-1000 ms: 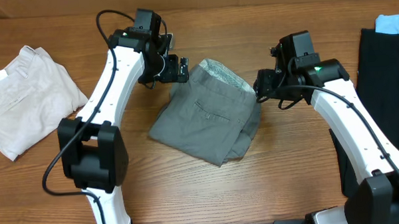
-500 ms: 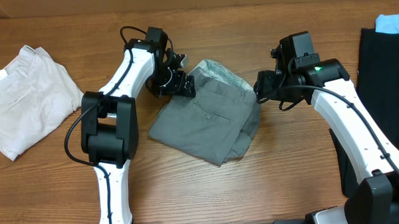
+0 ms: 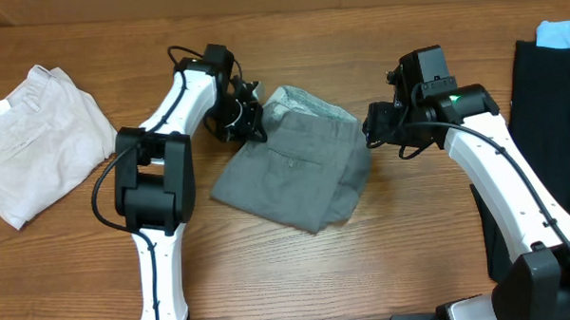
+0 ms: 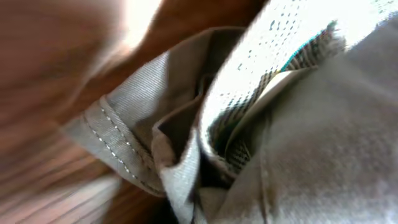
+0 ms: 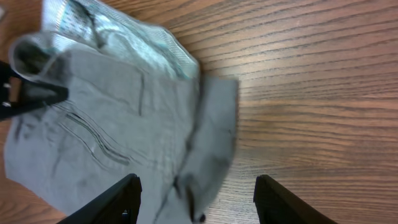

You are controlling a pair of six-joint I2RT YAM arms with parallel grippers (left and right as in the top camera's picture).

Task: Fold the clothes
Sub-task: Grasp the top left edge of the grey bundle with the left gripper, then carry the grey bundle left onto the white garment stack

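Note:
The clothes [image 3: 295,174], mid-grey shorts, lie folded in a rough square at the table's middle, with the pale patterned waistband lining [image 3: 307,104] showing along the top. My left gripper [image 3: 256,119] is shut on the shorts' upper left corner. The left wrist view is filled by bunched grey cloth [image 4: 323,137] and lining right at the jaws. My right gripper [image 3: 370,128] hovers open at the shorts' right edge. In the right wrist view its dark fingers [image 5: 124,199] straddle a folded edge of the shorts [image 5: 106,124] without touching it.
Pale beige folded shorts [image 3: 37,140] lie at the far left. A black garment [image 3: 550,122] covers the right edge of the table, with a light blue piece [image 3: 561,32] above it. Bare wood [image 3: 298,274] lies in front of the shorts.
My left gripper has swung in onto the shorts' upper left corner and shut on it, bunching the waistband slightly. The right arm has not moved.

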